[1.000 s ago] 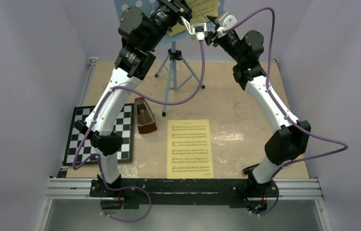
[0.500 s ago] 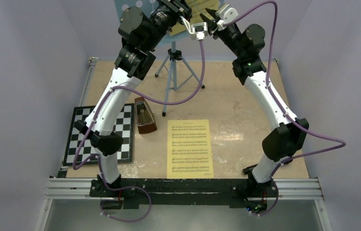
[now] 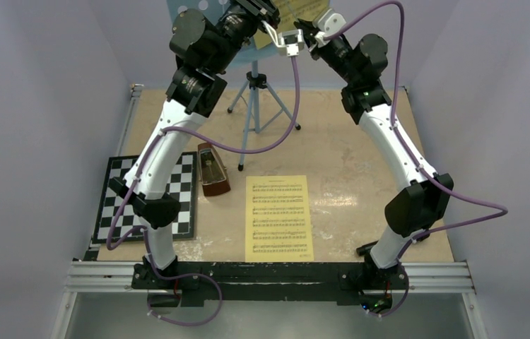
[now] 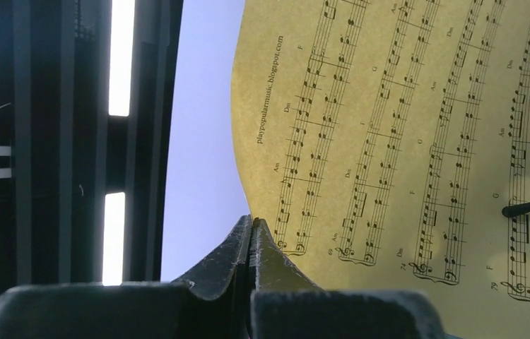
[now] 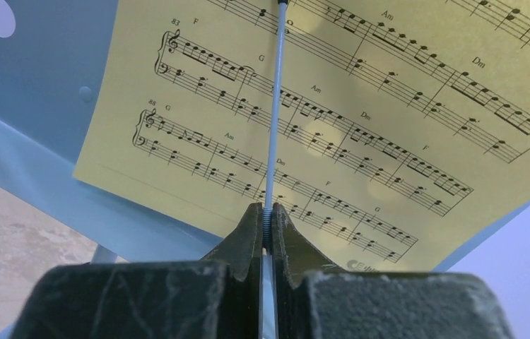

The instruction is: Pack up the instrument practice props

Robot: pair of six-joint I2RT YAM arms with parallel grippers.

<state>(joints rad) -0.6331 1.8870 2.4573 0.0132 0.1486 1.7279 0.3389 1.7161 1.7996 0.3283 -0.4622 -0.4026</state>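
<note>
Up high at the blue stand (image 3: 251, 116). Pinching the edge of the yellow sheet (image 4: 403, 127) there with the left pincer (image 4: 251, 222), clenched tight. Squeezing a thin white rod (image 5: 274, 120) lying over that sheet with the right pincer (image 5: 268, 210), clenched tight too. Down on the bench (image 3: 361, 162): another sheet (image 3: 278, 217) lying flat, a brown metronome (image 3: 213, 169) just left of it, a chessboard (image 3: 145, 201) beside that.

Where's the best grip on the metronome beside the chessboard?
Come from above and close across the narrow upper half. The metronome appears to stand upright just right of the chessboard, tapering toward the top, so its sloped faces are closest together there; the base looks wider.
</note>
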